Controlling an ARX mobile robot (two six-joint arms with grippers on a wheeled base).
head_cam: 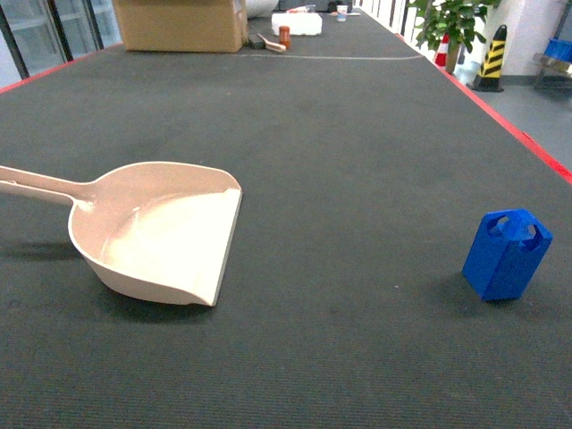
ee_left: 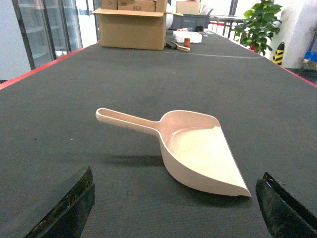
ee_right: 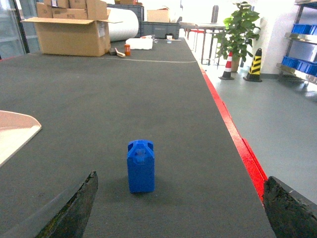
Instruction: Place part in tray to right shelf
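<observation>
Blue part stands upright on your dark table, near right; the beige tray lies well apart at left. Both claws, left and right, are spread, holding nothing.

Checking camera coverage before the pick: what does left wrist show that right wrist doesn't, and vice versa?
Only the left wrist view shows the whole tray, including its long handle, lying empty on the dark mat, framed by the open left hand.

Only the right wrist view shows the blue part, standing upright between the open right hand fingers.

Both show the cardboard box at the far end, the potted plant, and the mat. The right wrist view catches just a corner of the tray.
</observation>
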